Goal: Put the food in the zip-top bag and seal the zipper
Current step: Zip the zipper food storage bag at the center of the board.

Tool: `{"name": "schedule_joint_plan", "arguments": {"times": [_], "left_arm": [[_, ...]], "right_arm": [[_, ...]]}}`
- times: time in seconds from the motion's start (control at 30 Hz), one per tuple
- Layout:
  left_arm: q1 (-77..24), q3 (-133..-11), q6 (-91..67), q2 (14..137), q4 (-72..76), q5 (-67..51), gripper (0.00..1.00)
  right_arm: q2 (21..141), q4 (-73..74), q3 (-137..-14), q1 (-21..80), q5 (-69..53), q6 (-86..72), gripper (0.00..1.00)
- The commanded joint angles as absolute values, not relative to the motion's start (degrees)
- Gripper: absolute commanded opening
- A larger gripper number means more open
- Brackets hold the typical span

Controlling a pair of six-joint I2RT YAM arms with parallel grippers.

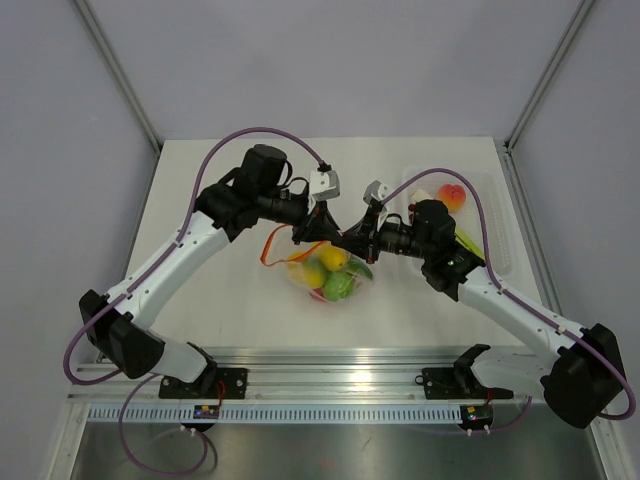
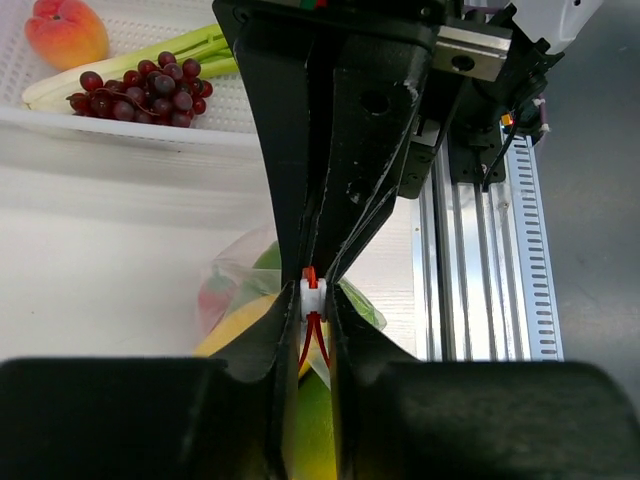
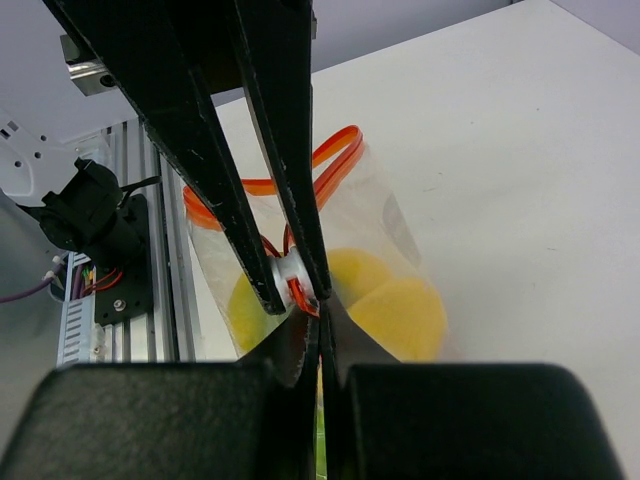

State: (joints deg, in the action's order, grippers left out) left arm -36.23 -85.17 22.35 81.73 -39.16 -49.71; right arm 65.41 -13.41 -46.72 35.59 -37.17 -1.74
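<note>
Left wrist view looks straight down its own fingers: the left gripper [image 2: 314, 300] is all but closed, pinching the white slider [image 2: 314, 292], and the other arm's fingers come in from the opposite side to meet it tip to tip. Right wrist view gives the other half: the right gripper [image 3: 320, 322] is fully closed on the red-orange zipper [image 3: 340, 152] just beside that slider. Both arms therefore hold the same spot, and neither is nearer. The zip-top bag [image 1: 345, 280] sits in the middle of the counter [image 1: 220, 300] beneath the pinch, with a yellow lemon [image 1: 335, 258] and a green piece [image 1: 338, 288] inside. The next pull, I judge, turns on the line of the strip. In the top external view its slack part loops away toward the robot's left, on the left arm's side. The slider would have to travel that way while the right gripper anchors the end. The left wrist view alone shows grapes [image 2: 140, 92], which the right arm hides from above, lying beside a peach [image 2: 65, 30] in the white tray [image 2: 130, 130]. So not all the food is bagged.
</note>
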Motion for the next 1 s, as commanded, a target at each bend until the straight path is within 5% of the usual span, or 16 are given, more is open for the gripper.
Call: {"name": "schedule_joint_plan", "arguments": {"times": [0.0,0.07,0.5,0.97], "left_arm": [[-36.0,-86.8,21.6,80.9,-37.9,-52.0,0.08],[-36.0,-87.1,21.6,81.3,-38.6,-51.9,0.00],[-34.8,-84.6,20.7,80.6,-36.6,-51.9,0.00],[-32.3,-77.7,17.9,79.8,-33.8,-50.5,0.00]], "right_arm": [[63.6,-14.8,-49.8,35.9,-37.4,-0.9,0.00],[63.4,-14.7,-49.7,35.9,-37.3,-0.8,0.00],[58.2,-11.8,-48.5,35.9,-35.2,2.8,0.00],[48.3,-22.6,-38.2,35.9,-10.0,0.4,0.00]]}}
